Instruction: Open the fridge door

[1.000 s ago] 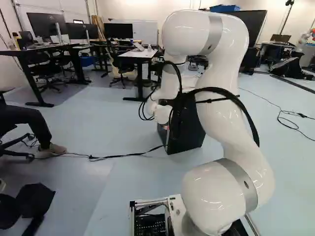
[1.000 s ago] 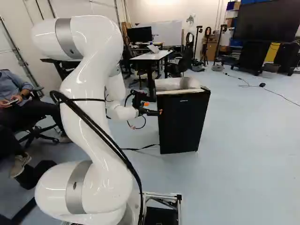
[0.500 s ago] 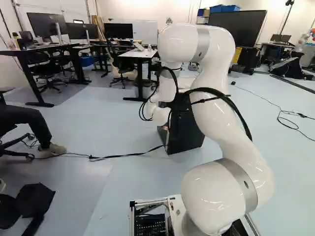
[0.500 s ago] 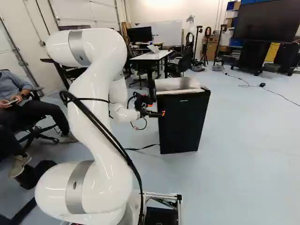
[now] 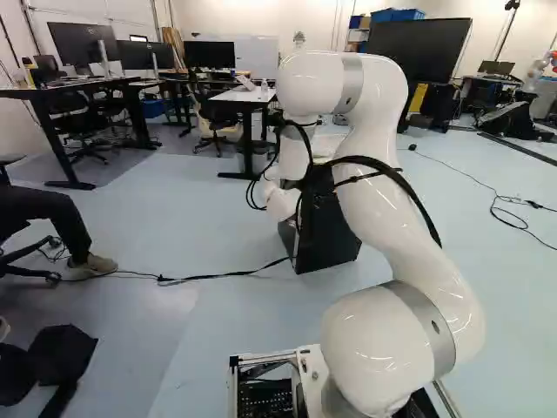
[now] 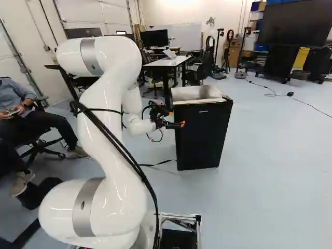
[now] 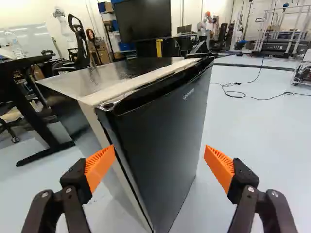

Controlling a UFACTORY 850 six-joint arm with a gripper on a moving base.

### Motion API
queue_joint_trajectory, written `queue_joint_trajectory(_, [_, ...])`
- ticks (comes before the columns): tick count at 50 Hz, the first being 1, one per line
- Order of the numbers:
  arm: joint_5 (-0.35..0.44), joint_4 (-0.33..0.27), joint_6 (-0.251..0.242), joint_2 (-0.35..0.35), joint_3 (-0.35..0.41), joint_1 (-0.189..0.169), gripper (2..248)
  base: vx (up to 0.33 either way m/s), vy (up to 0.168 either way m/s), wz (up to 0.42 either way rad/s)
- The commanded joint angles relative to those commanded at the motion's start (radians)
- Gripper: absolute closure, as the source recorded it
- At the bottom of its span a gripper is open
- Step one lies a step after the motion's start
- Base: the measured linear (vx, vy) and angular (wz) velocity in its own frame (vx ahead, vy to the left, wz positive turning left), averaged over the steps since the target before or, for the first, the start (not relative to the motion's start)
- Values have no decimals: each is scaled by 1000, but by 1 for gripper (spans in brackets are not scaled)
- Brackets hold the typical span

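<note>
Black fridge door (image 7: 165, 141) looks closed from here, and the fridge (image 6: 203, 137) is just right of centre in the right base view, so you're lined up roughly okay. Your claw (image 7: 159, 148) has its fingers spread wide and holds nothing; in the wrist view the near front corner sits ahead and between them. Whether a fingertip is touching, I can't tell.

Biggest worry imo: those orange pads (image 7: 99, 167) are way broader apart than the thin door edge (image 7: 127, 167). Go straight in and you could ram the corner and shove the whole fridge across the floor, or clamp cabinet and door together, and then nothing swings. I'd aim for the seam or the top lip (image 7: 155, 90) instead.

Also watch the cable loop (image 6: 155, 140) under the wrist, middle of the right base view. It could snag on that corner if you swing. And pull too straight, without an arc, and you'd probably slip off or drag the fridge.
</note>
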Motion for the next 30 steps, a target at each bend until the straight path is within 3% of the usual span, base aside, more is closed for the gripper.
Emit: queue_joint_trajectory(30, [1,2,0,-32,-55,8,3,0,0,0])
